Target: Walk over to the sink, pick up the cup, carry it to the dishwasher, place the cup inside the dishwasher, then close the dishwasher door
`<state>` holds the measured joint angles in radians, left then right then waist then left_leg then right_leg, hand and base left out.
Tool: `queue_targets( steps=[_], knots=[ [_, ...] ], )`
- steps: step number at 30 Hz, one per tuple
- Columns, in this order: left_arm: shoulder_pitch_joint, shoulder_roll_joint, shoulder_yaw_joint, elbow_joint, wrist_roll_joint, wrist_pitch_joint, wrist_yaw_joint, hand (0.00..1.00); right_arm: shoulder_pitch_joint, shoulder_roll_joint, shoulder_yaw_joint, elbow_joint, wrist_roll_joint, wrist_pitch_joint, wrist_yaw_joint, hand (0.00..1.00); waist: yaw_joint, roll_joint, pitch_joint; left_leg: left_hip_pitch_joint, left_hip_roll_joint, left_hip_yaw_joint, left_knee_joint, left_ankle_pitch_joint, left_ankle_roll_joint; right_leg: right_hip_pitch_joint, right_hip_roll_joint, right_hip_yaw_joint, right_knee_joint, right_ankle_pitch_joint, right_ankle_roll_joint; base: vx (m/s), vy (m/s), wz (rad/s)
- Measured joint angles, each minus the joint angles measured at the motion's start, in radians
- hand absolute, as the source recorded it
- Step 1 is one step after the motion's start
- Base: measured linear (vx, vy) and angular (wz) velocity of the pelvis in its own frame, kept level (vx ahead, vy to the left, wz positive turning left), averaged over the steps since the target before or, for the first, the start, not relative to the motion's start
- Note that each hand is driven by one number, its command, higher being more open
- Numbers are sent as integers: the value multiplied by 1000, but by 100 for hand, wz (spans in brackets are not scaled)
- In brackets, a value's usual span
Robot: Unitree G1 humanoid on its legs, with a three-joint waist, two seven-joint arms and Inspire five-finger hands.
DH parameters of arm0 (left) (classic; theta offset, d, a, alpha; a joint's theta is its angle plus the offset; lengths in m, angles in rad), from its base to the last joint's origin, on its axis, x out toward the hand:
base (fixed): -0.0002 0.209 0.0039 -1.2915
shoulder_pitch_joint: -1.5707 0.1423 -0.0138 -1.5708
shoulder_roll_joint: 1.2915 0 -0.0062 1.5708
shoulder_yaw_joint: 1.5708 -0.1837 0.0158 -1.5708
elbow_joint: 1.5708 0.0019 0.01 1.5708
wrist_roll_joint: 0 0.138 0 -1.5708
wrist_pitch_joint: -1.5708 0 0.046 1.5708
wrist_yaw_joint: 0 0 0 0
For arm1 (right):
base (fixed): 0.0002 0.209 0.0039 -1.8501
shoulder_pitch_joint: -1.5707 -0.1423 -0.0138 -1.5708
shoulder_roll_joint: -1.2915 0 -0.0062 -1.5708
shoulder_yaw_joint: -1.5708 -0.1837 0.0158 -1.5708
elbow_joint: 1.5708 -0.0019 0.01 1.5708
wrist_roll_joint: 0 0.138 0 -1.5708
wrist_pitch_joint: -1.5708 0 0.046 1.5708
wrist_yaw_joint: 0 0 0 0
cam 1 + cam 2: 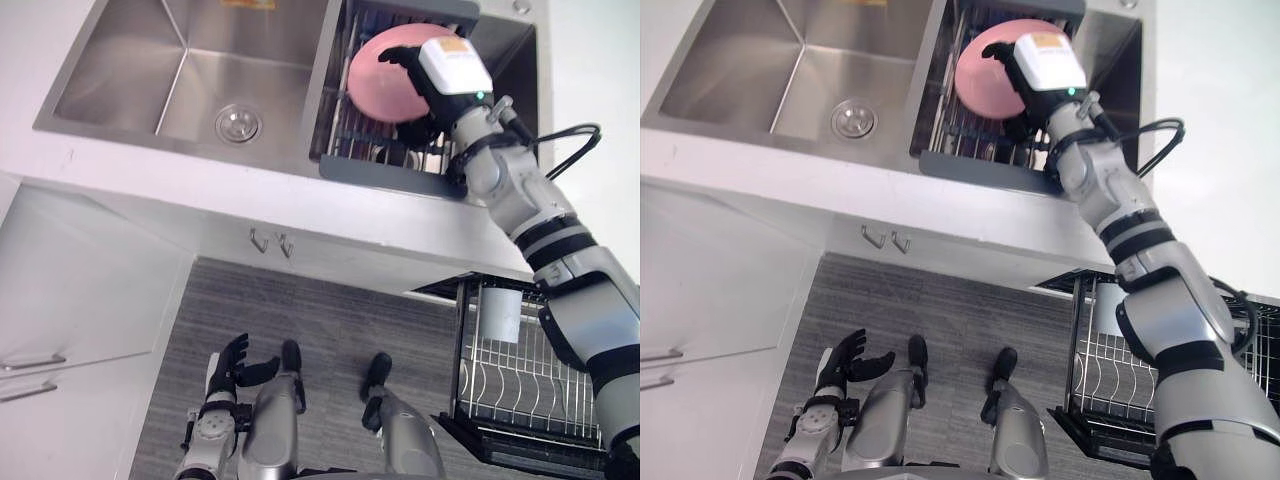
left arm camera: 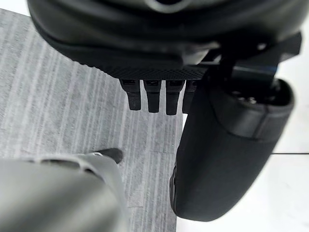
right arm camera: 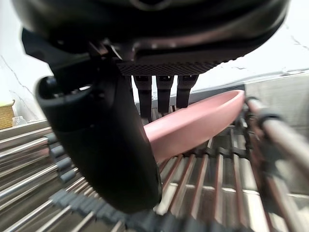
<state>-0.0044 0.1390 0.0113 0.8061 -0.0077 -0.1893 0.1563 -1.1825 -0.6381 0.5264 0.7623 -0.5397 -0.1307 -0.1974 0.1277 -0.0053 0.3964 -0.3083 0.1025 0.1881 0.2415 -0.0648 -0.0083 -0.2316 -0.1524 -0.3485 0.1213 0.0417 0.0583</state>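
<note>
A pink dish (image 1: 380,85), shallow like a bowl or plate, stands tilted in the dish rack (image 1: 345,125) in the sink's right half. My right hand (image 1: 445,70) reaches over it. In the right wrist view its straight fingers (image 3: 164,94) lie past one face of the pink dish (image 3: 198,121) and the thumb (image 3: 106,145) stands on the other side, not clamped. A white cup is visible in the dishwasher rack. My left hand (image 1: 232,365) hangs low by the floor, relaxed and holding nothing.
The steel sink basin (image 1: 130,70) with its drain (image 1: 238,123) lies to the left of the rack. The dishwasher's wire rack (image 1: 520,390) is pulled out at lower right, with a white cup (image 1: 500,312) in it. Two cabinet door handles are under the counter edge.
</note>
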Motion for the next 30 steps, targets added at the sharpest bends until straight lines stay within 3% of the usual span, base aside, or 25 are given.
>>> queue_targets(
  steps=[9,16,22,30],
  knots=[
    [-1,0,0,-14,-13,0,10,90,-11,-1,-45,-42,8,9,-82,30,17,-1,15,-15,0,-7,-21,24,-2,-21,0,-7,3,4,-8,-4,-3,4],
    [-1,4,4,-15,-12,10,11,90,88,-11,-99,-269,47,8,-83,30,5,-9,20,4,7,26,-27,23,-5,-29,10,34,3,6,-10,42,7,-15],
    [5,2,41,-14,-11,15,11,90,274,-11,-146,-537,48,-42,-78,30,-21,-45,21,70,34,98,-10,-12,-16,-3,36,120,3,6,-10,18,-2,-38],
    [34,-1,102,4,-8,34,10,90,645,21,-471,-815,46,-58,-92,30,-93,-102,-17,121,57,171,58,-83,-16,27,50,200,1,7,-7,8,36,-31]
  ],
)
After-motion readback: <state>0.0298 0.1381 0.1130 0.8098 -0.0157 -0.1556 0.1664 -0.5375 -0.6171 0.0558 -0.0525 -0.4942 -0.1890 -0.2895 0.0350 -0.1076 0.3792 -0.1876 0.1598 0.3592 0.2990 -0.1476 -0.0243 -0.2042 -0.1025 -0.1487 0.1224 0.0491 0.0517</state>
